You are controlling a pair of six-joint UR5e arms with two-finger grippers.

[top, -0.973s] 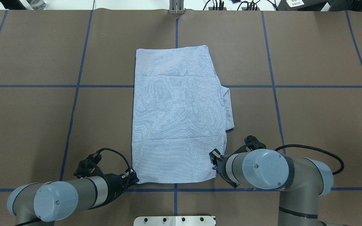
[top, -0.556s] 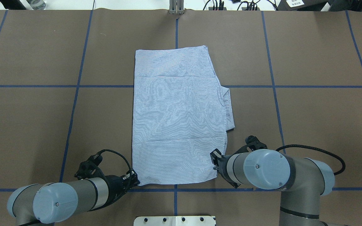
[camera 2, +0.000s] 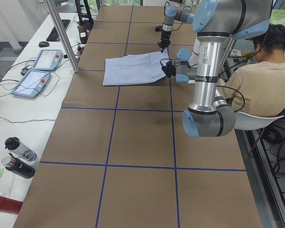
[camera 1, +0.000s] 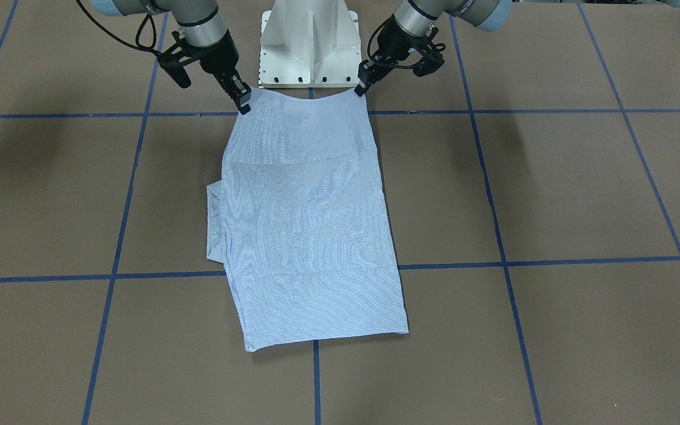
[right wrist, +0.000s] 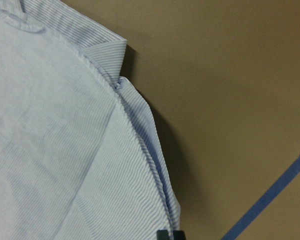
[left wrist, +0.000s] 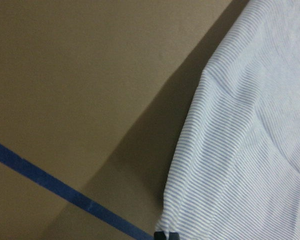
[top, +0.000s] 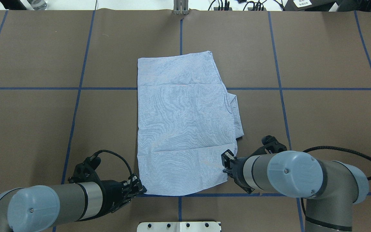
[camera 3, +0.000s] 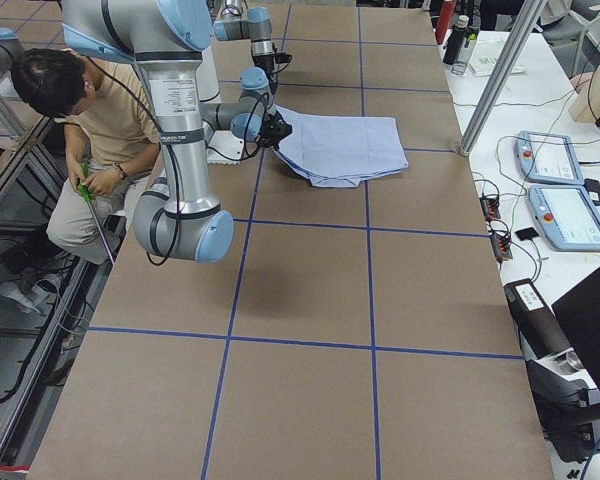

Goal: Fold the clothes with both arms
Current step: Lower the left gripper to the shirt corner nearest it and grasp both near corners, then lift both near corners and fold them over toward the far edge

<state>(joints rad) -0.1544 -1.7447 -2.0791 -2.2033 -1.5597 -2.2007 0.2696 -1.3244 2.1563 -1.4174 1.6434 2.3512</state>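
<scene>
The left gripper (top: 142, 189) is pinched closed on the near left corner of the light blue-and-white fine-striped shirt (top: 182, 129). The right gripper (top: 225, 162) is clamped tight on its near right corner. Between these 2 corners the near hem hangs just above the brown paper-covered surface (top: 317, 129) in a shallow curve, casting a shadow. Farther out the shirt lies flat at the surface's middle, folded into a long panel, with a small folded flap (top: 236, 112) sticking out on its right. Blue tape lines (top: 75, 112) grid the surface.
</scene>
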